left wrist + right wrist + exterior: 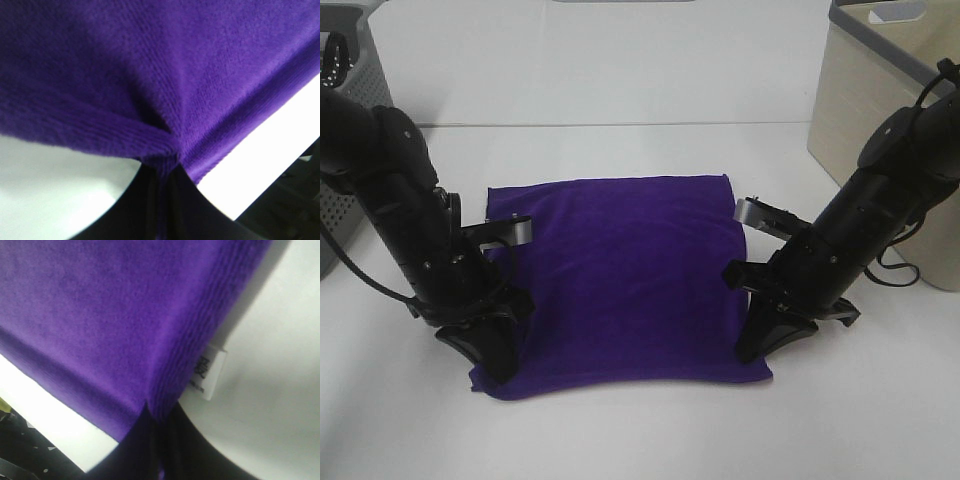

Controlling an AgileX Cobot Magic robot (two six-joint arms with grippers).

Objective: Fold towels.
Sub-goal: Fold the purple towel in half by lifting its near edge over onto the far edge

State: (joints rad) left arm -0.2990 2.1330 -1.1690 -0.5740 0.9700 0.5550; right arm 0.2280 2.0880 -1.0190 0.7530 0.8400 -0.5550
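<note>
The deep purple towel (620, 280) lies spread flat on the white table (640, 90). My left gripper (496, 366) is down on its near left corner. In the left wrist view the cloth (165, 75) bunches into a pinch where the dark fingers (150, 210) meet, so the gripper is shut on that corner. At the near right corner my right gripper (757, 350) is shut the same way. The right wrist view shows the towel's edge (125, 330) drawn between the fingers (135, 455). A small white tag (207, 372) sticks out just beside the grip.
A grey perforated basket (345, 150) stands at the far left behind the left arm. A beige basket with a grey rim (870, 110) stands at the far right beside the right arm. Bare white tabletop lies beyond the towel's far edge.
</note>
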